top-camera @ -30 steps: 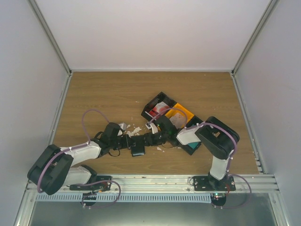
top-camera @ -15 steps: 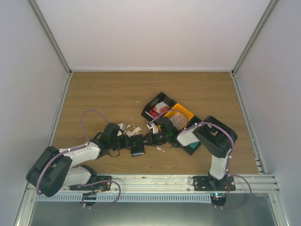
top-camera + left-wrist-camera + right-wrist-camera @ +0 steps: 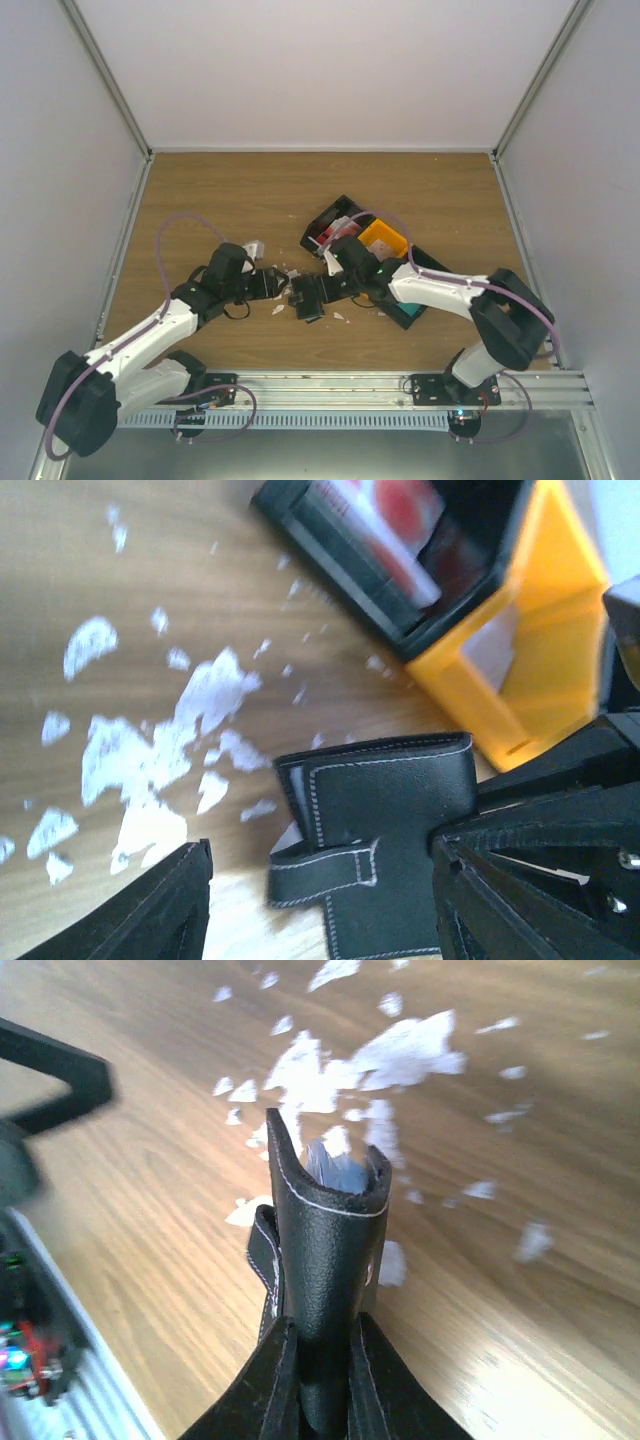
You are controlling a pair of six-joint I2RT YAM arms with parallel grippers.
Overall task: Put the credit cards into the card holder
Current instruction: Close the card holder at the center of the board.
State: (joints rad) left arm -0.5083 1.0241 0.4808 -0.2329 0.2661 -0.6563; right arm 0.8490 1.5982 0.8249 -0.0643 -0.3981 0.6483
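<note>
Both grippers meet mid-table. The right gripper pinches the card holder, and the left gripper, jaws apart, sits just left of it. Red-and-white cards lie in the black bin just beyond; the orange bin holds a pale item.

Left wrist: card holder lies between spread fingers, bins beyond it.

Right wrist: card holder juts forward, its gaping mouth pointing away.
</note>
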